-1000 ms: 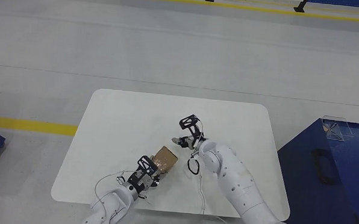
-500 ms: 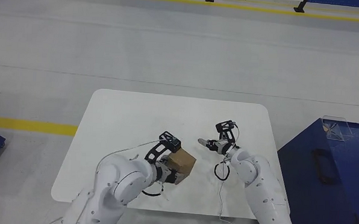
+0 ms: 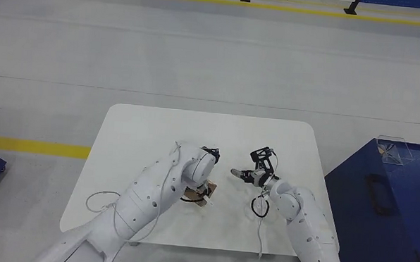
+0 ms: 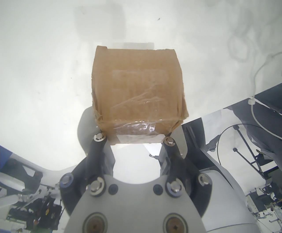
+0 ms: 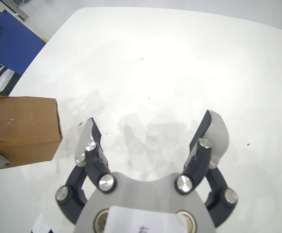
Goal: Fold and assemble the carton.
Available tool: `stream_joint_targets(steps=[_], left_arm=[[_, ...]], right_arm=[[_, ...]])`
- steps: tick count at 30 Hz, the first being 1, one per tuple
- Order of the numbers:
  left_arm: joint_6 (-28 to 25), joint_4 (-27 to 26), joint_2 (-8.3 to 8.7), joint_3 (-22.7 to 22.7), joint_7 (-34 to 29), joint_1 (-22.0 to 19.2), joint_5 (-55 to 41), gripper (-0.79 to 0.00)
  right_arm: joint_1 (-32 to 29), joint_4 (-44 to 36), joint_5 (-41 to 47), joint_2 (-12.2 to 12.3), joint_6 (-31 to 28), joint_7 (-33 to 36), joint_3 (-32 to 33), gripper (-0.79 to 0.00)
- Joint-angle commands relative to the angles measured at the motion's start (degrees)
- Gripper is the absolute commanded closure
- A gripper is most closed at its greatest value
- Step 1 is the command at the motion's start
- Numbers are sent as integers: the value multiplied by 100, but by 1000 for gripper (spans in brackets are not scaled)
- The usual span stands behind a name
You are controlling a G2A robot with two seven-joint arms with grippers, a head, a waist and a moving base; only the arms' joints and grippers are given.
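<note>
A closed brown carton (image 4: pixel 136 88) with clear tape over its seams is held off the white table (image 3: pixel 139 142) by my left gripper (image 4: pixel 134 134), which is shut on its near end. From above, my left arm covers most of the carton (image 3: pixel 196 197), near the table's middle. My right gripper (image 5: pixel 149 130) hovers low over bare table with its fingers (image 5: pixel 94 132) wide open and nothing between them. The carton (image 5: pixel 28 128) lies just beside it, a short gap away. In the top view my right gripper (image 3: pixel 238 174) is to the right of the carton.
A blue cabinet (image 3: pixel 383 202) stands off the table's right side, and another blue block (image 5: pixel 15 39) shows beyond the table's edge. A looped cable (image 3: pixel 259 207) hangs from the right wrist. The far and left parts of the table are open room.
My left arm rose a little at the carton, and its wrist turned. My right gripper drew back to the right.
</note>
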Motion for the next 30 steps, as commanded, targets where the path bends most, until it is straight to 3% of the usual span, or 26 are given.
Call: stream_joint_targets(steps=[1,4,7,9,12,13,14,15,16,18,22,26,30], left_arm=[[41,338,-102,189,0,-160,1,-785],[114,475,-218,296,119,-306,38,-785],[319,244,-235,282,526,-313,313,-785],[408,-265,-178,268,990,-209,760,-785],[579,-1279,50,48,1720,310,1546,-785],[717,-1677,155,-136,2011,604,1751,-440],[645,-2094,271,-291,2323,922,2005,-231],[415,-2472,398,-418,2654,1263,2316,-62],[264,-2748,523,-652,2968,1635,2465,0],[-212,-3242,735,-1181,3740,2366,2422,0],[-1329,-3435,1039,-1871,5044,3428,2697,0],[-1465,-3128,1133,-2147,5797,3869,2988,0],[-1430,-2807,1116,-2250,6218,3924,2767,0]], right_arm=[[0,0,0,0,0,0,0,-785],[0,0,0,0,0,0,0,-785],[0,0,0,0,0,0,0,-785],[0,0,0,0,0,0,0,-785],[0,0,0,0,0,0,0,-785],[0,0,0,0,0,0,0,-785],[0,0,0,0,0,0,0,-785],[0,0,0,0,0,0,0,-785],[0,0,0,0,0,0,0,-785],[0,0,0,0,0,0,0,-785],[0,0,0,0,0,0,0,-785],[0,0,0,0,0,0,0,-785],[0,0,0,0,0,0,0,-785]])
